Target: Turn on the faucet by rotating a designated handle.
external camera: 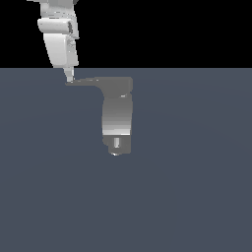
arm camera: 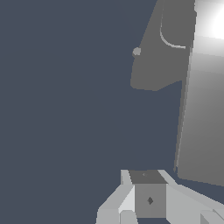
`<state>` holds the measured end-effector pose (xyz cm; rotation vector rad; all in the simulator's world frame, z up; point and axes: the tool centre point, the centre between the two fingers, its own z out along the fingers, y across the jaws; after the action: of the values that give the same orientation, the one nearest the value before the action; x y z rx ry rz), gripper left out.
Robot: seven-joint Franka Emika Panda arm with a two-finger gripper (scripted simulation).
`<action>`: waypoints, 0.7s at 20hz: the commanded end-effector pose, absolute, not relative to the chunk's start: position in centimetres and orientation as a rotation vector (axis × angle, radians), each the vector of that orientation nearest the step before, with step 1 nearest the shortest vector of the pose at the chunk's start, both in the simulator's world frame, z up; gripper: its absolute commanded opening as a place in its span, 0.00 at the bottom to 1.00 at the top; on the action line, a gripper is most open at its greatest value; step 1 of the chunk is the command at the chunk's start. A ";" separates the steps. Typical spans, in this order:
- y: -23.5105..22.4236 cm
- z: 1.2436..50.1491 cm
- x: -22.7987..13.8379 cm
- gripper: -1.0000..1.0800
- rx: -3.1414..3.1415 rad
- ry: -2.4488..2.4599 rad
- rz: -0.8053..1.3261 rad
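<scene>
At handle (external camera: pixel 86 81) tip, gripper (external camera: pixel 69 78) apparently closed, faucet (external camera: pixel 117 115) peg (arm camera: pixel 136 51) clearer wrist-side

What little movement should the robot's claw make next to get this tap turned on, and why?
Probably a small sideways push on the handle tip, swinging it around the faucet body. In the exterior view the gripper already sits at the lever's pointed end, at that view's left; whether they touch is unclear.

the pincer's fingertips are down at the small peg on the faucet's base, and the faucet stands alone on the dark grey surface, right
Not quite. The exterior view shows the pincer at the pointed tip of the handle, at the top of the faucet, not down at the small peg on the base. The faucet does stand alone on the dark grey surface.
</scene>
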<state>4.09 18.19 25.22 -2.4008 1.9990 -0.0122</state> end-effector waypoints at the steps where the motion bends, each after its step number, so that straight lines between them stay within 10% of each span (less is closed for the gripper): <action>1: 16.9 25.1 4.3 0.00 -2.382 2.035 -0.007; 14: 15.6 24.9 3.3 0.00 -2.361 2.073 0.000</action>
<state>3.75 15.73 24.85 -2.3604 2.0686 -0.0009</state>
